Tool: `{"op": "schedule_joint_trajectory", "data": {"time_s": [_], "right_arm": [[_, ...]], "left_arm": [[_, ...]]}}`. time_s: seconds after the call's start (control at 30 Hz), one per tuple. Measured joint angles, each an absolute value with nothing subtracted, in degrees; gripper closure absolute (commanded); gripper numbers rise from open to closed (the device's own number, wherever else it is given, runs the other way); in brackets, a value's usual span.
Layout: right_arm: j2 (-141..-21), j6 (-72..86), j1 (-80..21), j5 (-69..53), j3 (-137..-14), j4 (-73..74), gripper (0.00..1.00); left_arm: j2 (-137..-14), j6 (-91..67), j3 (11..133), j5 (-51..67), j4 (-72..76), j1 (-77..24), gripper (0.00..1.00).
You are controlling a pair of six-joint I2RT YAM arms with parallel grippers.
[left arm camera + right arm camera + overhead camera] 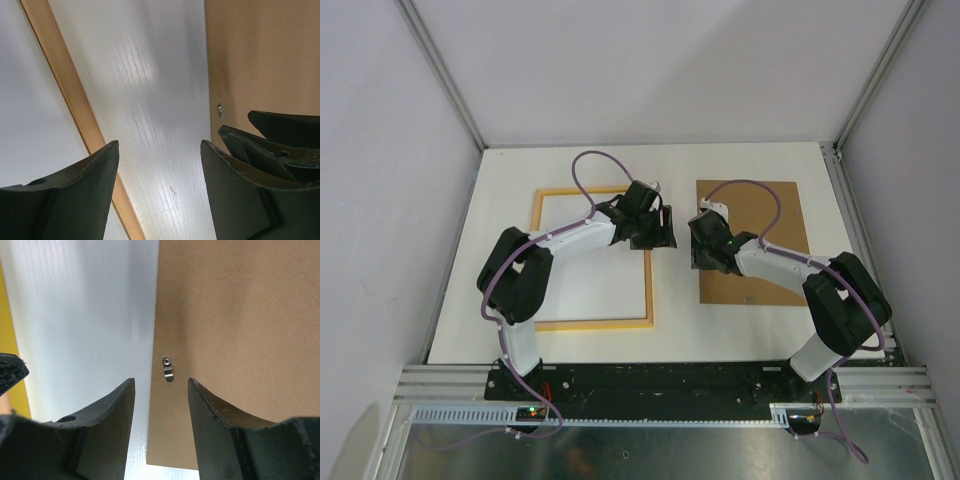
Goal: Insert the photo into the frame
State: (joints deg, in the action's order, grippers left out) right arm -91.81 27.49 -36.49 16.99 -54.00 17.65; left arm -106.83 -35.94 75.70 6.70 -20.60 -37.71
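Two tools in view, one per arm, tips close together near the middle of the table.

Left tool: fingers spread wide, gripping nothing, touching nothing that can be seen. Poised over the bare white strip between the frame's right rail and the backing board's left edge.

Right tool: parted to a moderate gap, narrower than the left one, likewise holding nothing. Hanging over the left edge of the backing board, one finger above brown board and the other above white table. Whether the tips touch the board: cannot tell.

One frame, flat on the left half of the table, pale wood side up, with a sliver of bright yellow at the far left of the right wrist view. Plain white inside its opening.

Photo: printed side not to be made out in any view; whether the white inside the frame is table or the print's back, cannot tell.

One brown backing board, flat on the right half, apart from the frame. Small metal tabs on it, one just inside its left edge.
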Motion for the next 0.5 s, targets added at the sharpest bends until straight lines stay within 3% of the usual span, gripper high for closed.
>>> {"op": "schedule_joint_trajectory", "data": {"time_s": [0.27, 0.5], "right_arm": [[-91.8, 26.0, -36.7, 17.1, -54.0, 16.8, 0.5], [-92.8, 25.8, -36.7, 17.0, -54.0, 15.8, 0.6]], "left_arm": [[-106.8, -36.0, 75.7, 6.7, -20.6, -37.7, 0.29], [-106.8, -36.0, 75.7, 6.7, -20.6, -37.7, 0.29]]}}
